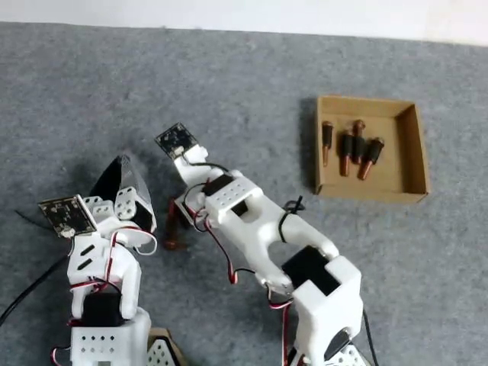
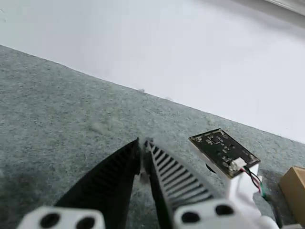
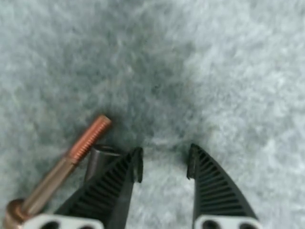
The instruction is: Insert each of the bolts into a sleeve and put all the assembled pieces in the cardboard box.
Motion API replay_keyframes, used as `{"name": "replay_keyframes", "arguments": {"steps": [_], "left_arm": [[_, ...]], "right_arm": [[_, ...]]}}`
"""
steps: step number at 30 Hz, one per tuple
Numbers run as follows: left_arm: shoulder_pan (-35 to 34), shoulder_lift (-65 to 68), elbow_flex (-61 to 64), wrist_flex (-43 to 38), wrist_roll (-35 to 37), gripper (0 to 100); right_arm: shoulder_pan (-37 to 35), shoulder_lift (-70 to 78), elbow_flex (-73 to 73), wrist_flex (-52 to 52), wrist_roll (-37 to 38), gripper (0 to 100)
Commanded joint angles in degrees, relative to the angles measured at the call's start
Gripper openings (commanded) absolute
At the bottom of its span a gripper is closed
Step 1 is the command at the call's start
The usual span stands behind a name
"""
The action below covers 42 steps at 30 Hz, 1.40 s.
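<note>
Item under inspection: one loose bolt [image 3: 71, 151], copper-coloured, lying flat on the grey worktop [image 1: 252, 91] between the two arms. A dark sleeve [image 3: 97, 160] lies just beside it, partly hidden by a finger.

The right pincer [image 3: 164, 164] is fairly wide and empty, with the bolt outside its gap. The left pincer [image 2: 143, 143] is closed on nothing and raised off the worktop.

Handling judgement: the bolt looks light, rigid and prone to roll. Grip it across the smooth shank near the head, leaving the thread free for the sleeve.

The cardboard box [image 1: 370, 192] stands well apart at the far right and contains four assembled pieces [image 1: 352, 149]. Its walls must be cleared on entry. The ground between looks unobstructed, but the arms stand close together.
</note>
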Motion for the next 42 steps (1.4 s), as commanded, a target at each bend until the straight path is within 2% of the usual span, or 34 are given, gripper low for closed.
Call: {"name": "replay_keyframes", "arguments": {"steps": [1,8,11,16,19,26,35,42], "left_arm": [[-0.4,-0.84,0.84,-1.49,-0.44,4],[-0.4,-0.84,0.84,-1.49,-0.44,4],[-0.84,-0.84,0.84,-1.49,-0.44,4],[-7.16,-0.84,0.84,-4.57,-0.18,4],[-8.4,-0.84,0.84,-5.1,-0.09,4],[-8.57,-0.84,0.84,-5.1,-0.09,4],[-8.57,-0.84,0.84,-5.1,-0.09,4],[-8.48,-0.84,0.84,-5.1,-0.09,4]], "right_arm": [[-0.48,0.04,0.13,3.3,0.26,13.8],[-0.84,-8.4,-2.07,7.6,0.0,13.8],[-0.75,-12.53,-1.71,7.6,-4.57,13.8],[-2.07,-16.04,-1.71,7.6,-6.59,13.8],[-4.26,-16.31,-1.71,7.6,-6.59,13.8],[-9.36,-15.25,-1.45,7.6,-6.77,13.8],[-4.79,-1.19,-1.98,7.6,-6.68,13.8],[-3.91,0.4,-2.15,7.69,-6.59,13.8]]}}
